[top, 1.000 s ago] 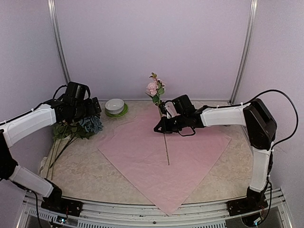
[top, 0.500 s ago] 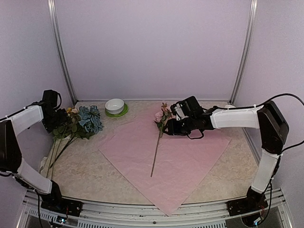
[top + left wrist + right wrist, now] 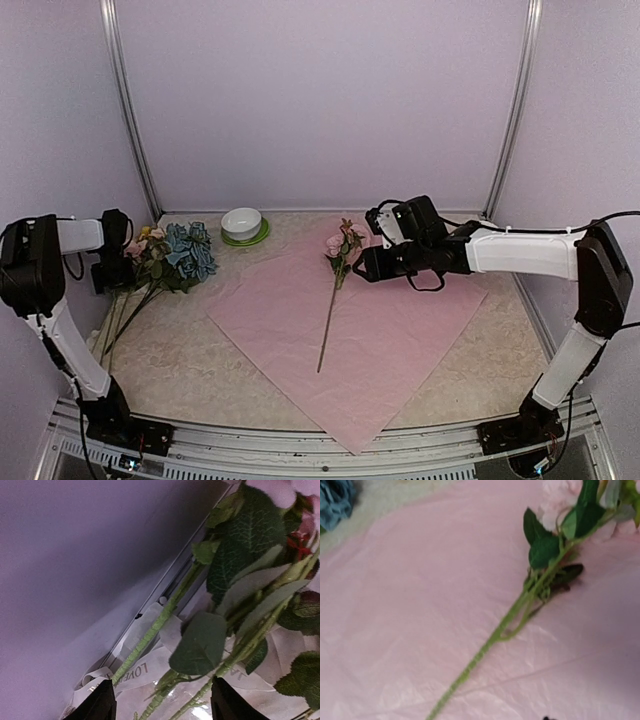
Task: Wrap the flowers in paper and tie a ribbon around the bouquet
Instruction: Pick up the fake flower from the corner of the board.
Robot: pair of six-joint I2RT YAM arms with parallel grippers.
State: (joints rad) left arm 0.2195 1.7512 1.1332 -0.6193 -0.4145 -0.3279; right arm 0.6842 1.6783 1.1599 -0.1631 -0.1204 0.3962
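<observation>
1. On the paper [image 3: 400,330], in the top view, one pink-blossom stem [image 3: 330,312] lies flat, its head toward the sheet's far corner and its cut end near the sheet's middle. The right gripper [image 3: 363,266] hovers just beside that head, over the far part of the paper, with nothing in it. The rest of the flowers [image 3: 178,260] lie off the paper's left corner on the tabletop [image 3: 190,360], and the left gripper [image 3: 122,268] is pushed in among their stems. A white bowl [image 3: 242,221] stands beyond the paper's far-left edge.
2. In the left wrist view, the left gripper [image 3: 162,702] is spread. Its two dark fingers [image 3: 97,704] stand on either side of several green stems without pinching them. The ribbon [image 3: 134,673], cream with printed letters, lies under those stems, well off the paper.
3. In the right wrist view, the pink-blossom stem [image 3: 490,640] rests free on the paper [image 3: 395,605]. Only one dark fingertip [image 3: 546,718] shows, at the bottom edge and off centre, so I judge the jaws parted and empty.
4. The step in hand looks like fetching the next flower from the bunch. To do it well, the left fingers should close on one bare stem below the leaves and keep clear of the ribbon beneath. The stem should be lifted straight out of the tangle, then laid on the paper alongside the pink stem, heads toward the same corner.
</observation>
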